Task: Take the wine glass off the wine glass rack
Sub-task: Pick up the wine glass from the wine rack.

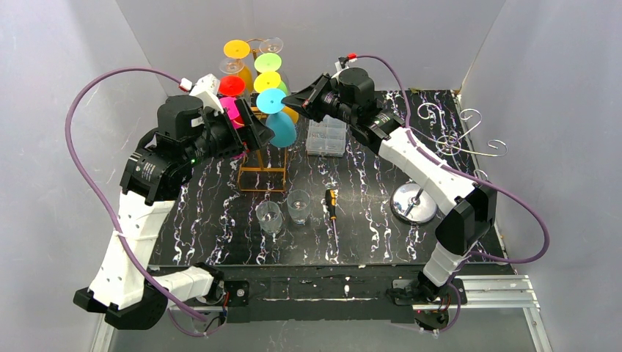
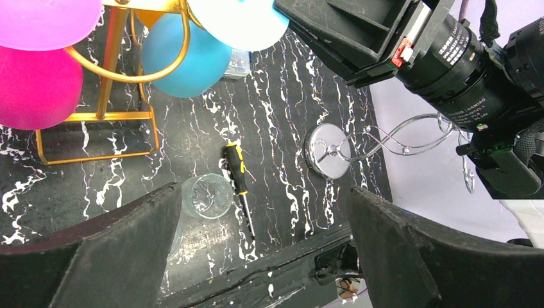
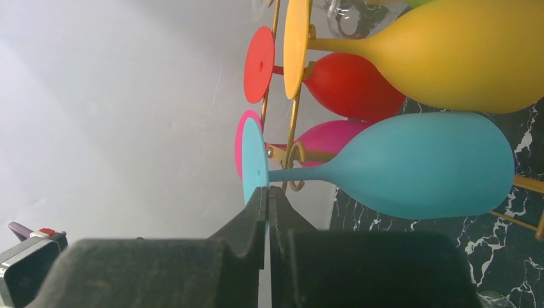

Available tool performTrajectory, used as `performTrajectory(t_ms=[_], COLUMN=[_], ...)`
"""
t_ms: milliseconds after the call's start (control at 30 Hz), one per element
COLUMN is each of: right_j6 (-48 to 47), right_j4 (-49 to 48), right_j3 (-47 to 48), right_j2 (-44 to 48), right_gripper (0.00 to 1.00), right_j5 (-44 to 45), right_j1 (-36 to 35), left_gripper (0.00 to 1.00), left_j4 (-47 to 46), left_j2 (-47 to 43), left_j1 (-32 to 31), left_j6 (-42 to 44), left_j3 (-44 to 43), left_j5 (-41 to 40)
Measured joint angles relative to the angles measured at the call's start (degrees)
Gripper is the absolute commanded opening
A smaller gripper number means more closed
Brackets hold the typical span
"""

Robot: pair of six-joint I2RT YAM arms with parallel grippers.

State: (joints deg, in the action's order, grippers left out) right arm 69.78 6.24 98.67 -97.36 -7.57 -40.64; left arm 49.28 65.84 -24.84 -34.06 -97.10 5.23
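Near rack, two clear tumblers

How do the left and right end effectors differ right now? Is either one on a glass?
The left end effector is wide open. The right end effector is shut. The left has nothing between its fingers. The right's tips sit at the foot rim of the matte teal wine glass, though a real pinch cannot be confirmed. Both are raised at the gold wire rack, on opposite sides.
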Motion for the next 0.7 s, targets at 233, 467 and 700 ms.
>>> performTrajectory(t_ms=[233, 467, 700], right_j6=[0.0, -0.13, -0.81], right_j4=[0.04, 0.37, 1.4], right_j3=[0.0, 0.11, -0.94], right_j2=[-0.44, -0.5, 0.7], right_gripper=[0.01, 0.01, 0.01], right_j5=[0.15, 0.17, 1.9], right_j1=[0.0, 0.0, 0.02], left_gripper=[0.99, 0.99, 0.99], left_j4=[0.02, 0.02, -0.22], left_j2=[0.0, 0.0, -0.02], left_j1=[0.26, 0.42, 0.59], left_j6=[0.0, 0.0, -0.26], left_j3=[0.0, 0.0, 0.04], left_j5=[0.2, 0.33, 1.51])
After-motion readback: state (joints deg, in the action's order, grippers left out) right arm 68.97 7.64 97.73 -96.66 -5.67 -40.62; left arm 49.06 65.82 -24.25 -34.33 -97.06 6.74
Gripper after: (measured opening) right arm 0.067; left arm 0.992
